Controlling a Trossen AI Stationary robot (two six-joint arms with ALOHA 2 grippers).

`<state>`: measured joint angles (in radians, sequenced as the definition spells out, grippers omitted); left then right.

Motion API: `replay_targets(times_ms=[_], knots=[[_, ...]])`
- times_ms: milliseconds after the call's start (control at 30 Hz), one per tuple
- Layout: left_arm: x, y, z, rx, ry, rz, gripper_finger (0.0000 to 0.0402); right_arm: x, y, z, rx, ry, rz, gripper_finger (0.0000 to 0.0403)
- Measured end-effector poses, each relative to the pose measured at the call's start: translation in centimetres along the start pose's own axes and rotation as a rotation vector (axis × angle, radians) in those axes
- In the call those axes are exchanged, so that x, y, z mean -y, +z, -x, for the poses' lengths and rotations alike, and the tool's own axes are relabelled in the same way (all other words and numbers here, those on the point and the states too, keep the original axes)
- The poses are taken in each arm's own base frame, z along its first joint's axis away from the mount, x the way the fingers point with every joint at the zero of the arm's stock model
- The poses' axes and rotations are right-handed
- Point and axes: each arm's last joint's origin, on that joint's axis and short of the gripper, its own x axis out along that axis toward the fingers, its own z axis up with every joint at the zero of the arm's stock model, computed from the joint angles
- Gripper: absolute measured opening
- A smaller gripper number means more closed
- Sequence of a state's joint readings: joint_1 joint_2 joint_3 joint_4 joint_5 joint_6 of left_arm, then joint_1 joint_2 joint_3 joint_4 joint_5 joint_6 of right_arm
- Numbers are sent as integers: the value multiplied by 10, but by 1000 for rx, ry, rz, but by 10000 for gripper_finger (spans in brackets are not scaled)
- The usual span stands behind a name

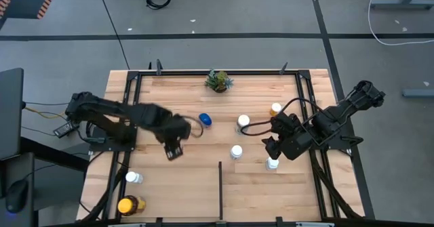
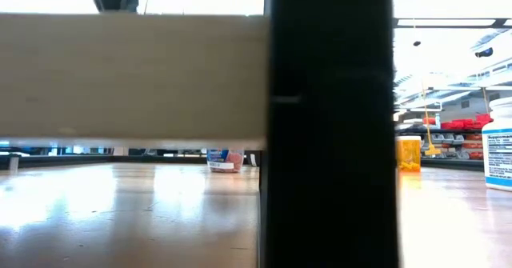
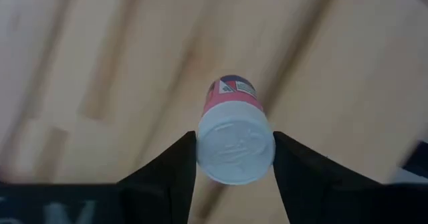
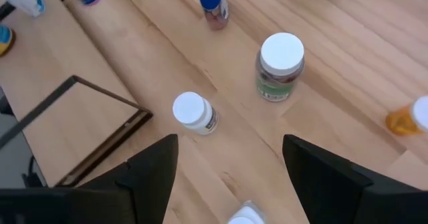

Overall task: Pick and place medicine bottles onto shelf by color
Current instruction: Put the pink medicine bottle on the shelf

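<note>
My left gripper (image 1: pixel 173 149) hangs over the shelf's left-middle, shut on a pinkish bottle with a white cap (image 3: pixel 234 127). My right gripper (image 4: pixel 229 140) waits open above the right half (image 1: pixel 271 146), with nothing between its fingers. Standing on their bases on the light-wood shelf (image 1: pixel 183 193) are a blue-capped bottle (image 1: pixel 205 120), a green-labelled white-capped one (image 4: pixel 281 67), a small white one (image 4: pixel 194 112), an orange one (image 1: pixel 275 109), another white one (image 1: pixel 272 163), a white-capped one (image 1: pixel 133 177) and an amber one with a yellow lid (image 1: pixel 129 204). My left gripper pinches the pinkish bottle at its white cap (image 3: pixel 208 147), one finger on each side. The fingers come from above, pointing down. The bottle hangs upright below them, lifted clear of the wood.
A small green potted plant (image 1: pixel 218 80) stands at the far edge's middle. A short black divider bar (image 1: pixel 220 186) runs in from the near edge. Black rails (image 1: pixel 302 105) bound the wood. In the low view a plank and a black post block most of the scene.
</note>
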<state>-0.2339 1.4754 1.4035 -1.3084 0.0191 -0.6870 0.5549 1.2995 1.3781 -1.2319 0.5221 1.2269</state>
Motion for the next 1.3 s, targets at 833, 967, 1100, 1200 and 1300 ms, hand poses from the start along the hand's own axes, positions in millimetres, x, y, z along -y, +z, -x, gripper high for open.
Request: replay_targets(times_ms=[833,967,1100,1200,1300], knots=[[96,-107,-38,-147,134,119,178,-1,-3,2,-6,11,194,276],[97,-110,-42,-154,181,75,192,-3,-7,4,-9,24,203,276],[97,-111,-42,-139,178,36,204,-4,-10,6,-11,32,193,276],[97,-110,-42,-112,190,30,205,-4,-10,6,-5,31,184,276],[97,-110,-42,-100,193,27,200,-4,-10,6,-4,31,177,276]])
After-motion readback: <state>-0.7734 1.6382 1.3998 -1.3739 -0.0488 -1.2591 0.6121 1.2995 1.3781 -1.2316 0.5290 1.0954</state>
